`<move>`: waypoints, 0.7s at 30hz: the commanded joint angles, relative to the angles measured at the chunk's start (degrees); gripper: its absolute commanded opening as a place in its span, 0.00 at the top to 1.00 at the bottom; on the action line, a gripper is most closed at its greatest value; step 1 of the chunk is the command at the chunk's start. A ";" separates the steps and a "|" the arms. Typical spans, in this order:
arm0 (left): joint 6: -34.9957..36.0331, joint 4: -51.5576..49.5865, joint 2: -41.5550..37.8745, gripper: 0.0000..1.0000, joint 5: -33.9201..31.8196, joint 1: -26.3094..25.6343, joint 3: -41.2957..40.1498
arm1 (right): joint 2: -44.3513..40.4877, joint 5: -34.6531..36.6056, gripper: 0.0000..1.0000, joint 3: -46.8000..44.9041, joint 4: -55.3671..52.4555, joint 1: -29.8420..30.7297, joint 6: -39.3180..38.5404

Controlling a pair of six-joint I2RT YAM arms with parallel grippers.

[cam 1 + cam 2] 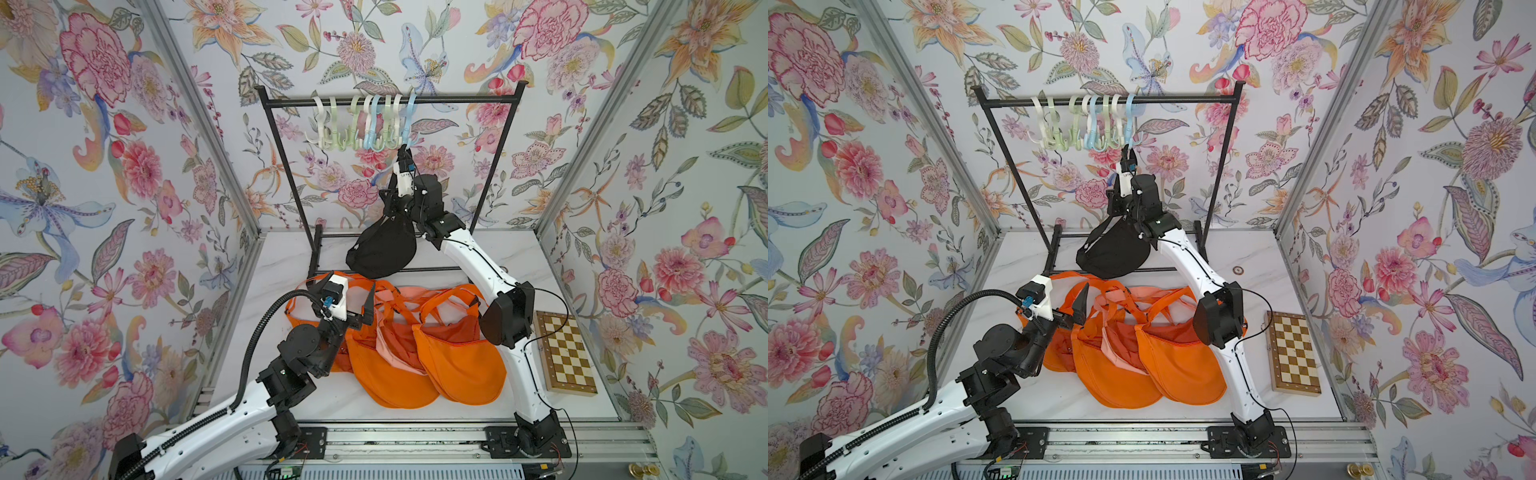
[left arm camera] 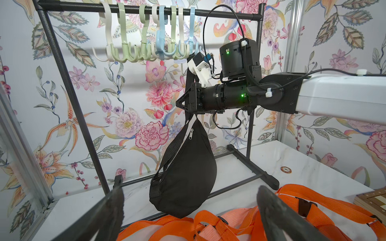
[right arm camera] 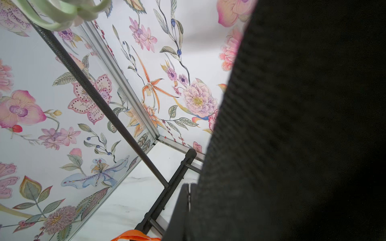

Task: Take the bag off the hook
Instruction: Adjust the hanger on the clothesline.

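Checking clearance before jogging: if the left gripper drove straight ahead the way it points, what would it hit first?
Probably the black bag, hanging straight ahead of the open left gripper; depth is unclear, and the orange straps lie below that line.

Garment rack (image 1: 290, 178) stood along the tabletop's (image 1: 519, 257) back edge. Hooks (image 1: 357, 124) hung bunched on its top rail (image 1: 465, 99), left of centre. Waist bag (image 1: 382, 249) hung below the rail. Bag pile (image 1: 415, 365) lay mid-tabletop, before the rack. Chessboard (image 1: 565, 353) lay at the right edge.

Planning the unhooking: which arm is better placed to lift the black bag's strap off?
Right. The right tool grips the strap just below the hook; the left tool hangs open, high over the orange bags.
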 commanded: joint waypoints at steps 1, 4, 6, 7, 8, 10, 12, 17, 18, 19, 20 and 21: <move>2.60 0.40 0.87 0.01 -2.26 0.51 1.51 | 0.40 -0.50 0.83 1.41 -1.06 0.25 1.01; 4.27 2.64 3.54 0.01 -3.49 0.70 2.09 | -1.08 -1.38 0.57 -0.47 -1.15 0.07 0.63; 5.32 4.92 5.98 0.01 -4.23 0.96 2.67 | -2.74 -1.97 0.38 -2.35 -1.07 0.07 0.14; 5.96 6.22 7.10 0.01 -4.66 0.98 2.90 | -3.41 -2.32 0.33 -3.31 -1.02 0.07 -0.12; 6.74 8.03 8.46 0.01 -5.33 0.98 3.16 | -4.38 -2.62 0.26 -4.29 -0.98 0.07 -0.36; 9.26 12.21 11.38 0.01 -6.54 1.06 3.71 | -6.18 -3.40 0.19 -6.13 -0.97 0.07 -0.88; 13.11 16.75 14.79 0.01 -7.20 1.56 4.61 | -8.51 -4.05 0.15 -8.23 -0.97 -0.01 -1.58; 14.62 24.28 23.15 0.00 -5.76 5.29 7.36 | -15.73 -5.63 0.10 -15.55 -0.53 -0.45 -2.57; 14.63 26.49 24.97 0.01 -5.22 6.29 7.64 | -17.61 -6.22 0.09 -18.13 0.31 -0.61 -2.86; 14.63 28.71 26.54 0.01 -4.84 7.09 7.90 | -19.47 -6.69 0.08 -20.31 0.92 -0.71 -3.18; 14.35 31.29 28.31 0.01 -4.19 8.02 8.07 | -21.57 -6.98 0.07 -23.35 1.68 -0.89 -3.40; 13.63 33.05 29.96 0.01 -2.87 9.28 8.55 | -23.74 -7.25 0.07 -26.32 2.60 -1.19 -3.51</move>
